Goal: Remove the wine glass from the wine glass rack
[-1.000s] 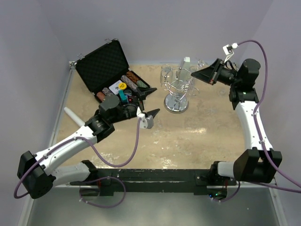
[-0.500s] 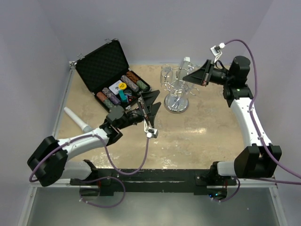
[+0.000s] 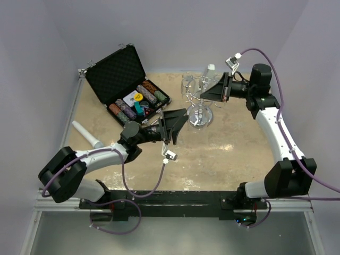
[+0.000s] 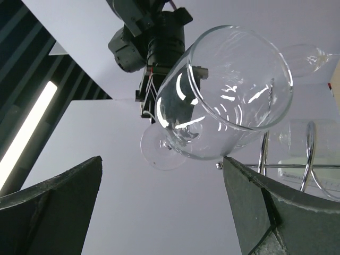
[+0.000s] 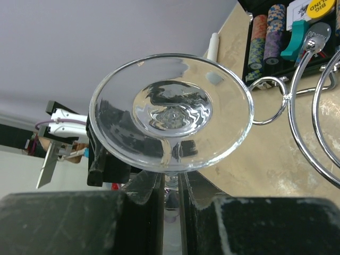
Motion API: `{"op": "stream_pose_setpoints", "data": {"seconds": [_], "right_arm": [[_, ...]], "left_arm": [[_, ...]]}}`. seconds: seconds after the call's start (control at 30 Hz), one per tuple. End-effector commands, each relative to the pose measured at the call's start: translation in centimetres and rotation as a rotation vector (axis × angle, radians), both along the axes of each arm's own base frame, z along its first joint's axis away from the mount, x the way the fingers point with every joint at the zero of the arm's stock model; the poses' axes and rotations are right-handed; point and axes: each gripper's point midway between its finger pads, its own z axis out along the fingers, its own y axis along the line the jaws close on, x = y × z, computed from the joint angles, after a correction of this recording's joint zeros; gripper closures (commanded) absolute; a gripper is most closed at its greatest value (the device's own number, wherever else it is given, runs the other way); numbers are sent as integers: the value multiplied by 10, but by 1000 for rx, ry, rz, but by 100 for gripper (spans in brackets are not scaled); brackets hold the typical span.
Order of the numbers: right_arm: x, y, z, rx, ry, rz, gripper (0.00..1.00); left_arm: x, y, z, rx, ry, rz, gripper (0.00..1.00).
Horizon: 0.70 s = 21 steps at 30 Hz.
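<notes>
The chrome wine glass rack (image 3: 200, 94) stands mid-table on its round mirrored base (image 3: 200, 121). My right gripper (image 3: 211, 91) is at the rack's top. In the right wrist view it (image 5: 170, 179) is shut on the stem of a clear wine glass, just under the glass's round foot (image 5: 171, 119). Rack loops (image 5: 270, 101) curl beside it. My left gripper (image 3: 175, 123) is open and empty just left of the rack. In the left wrist view it (image 4: 162, 180) looks up at the glass's bowl (image 4: 234, 101), which tilts above and between its fingers (image 4: 58, 207).
An open black case (image 3: 118, 70) of poker chips (image 3: 134, 102) lies at the back left. A white tube (image 3: 86, 136) lies near the left edge. More glasses (image 3: 187, 81) hang at the rack's back side, and one shows in the left wrist view (image 4: 305, 56).
My right gripper has moved left onto the rack's top. My left gripper has swung right toward the rack, open throughout.
</notes>
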Motion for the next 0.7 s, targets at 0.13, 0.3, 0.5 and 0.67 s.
{"op": "stream_pose_setpoints", "data": {"seconds": [0.13,0.3,0.5,0.67], "right_arm": [[-19,18,30,8,-122,93,100],[-23,26,26,8,-108,123,100],[-31,40,20,10,-97,176,100],[-36,47,15,7,-83,201,100]], "left_arm": [[-27,-8,-5,85,-50,-130,0],[-29,-17,-13,126,-77,-164,0],[-34,-28,-19,175,-109,-225,0],[-34,-37,-20,198,-134,-257,0]]}}
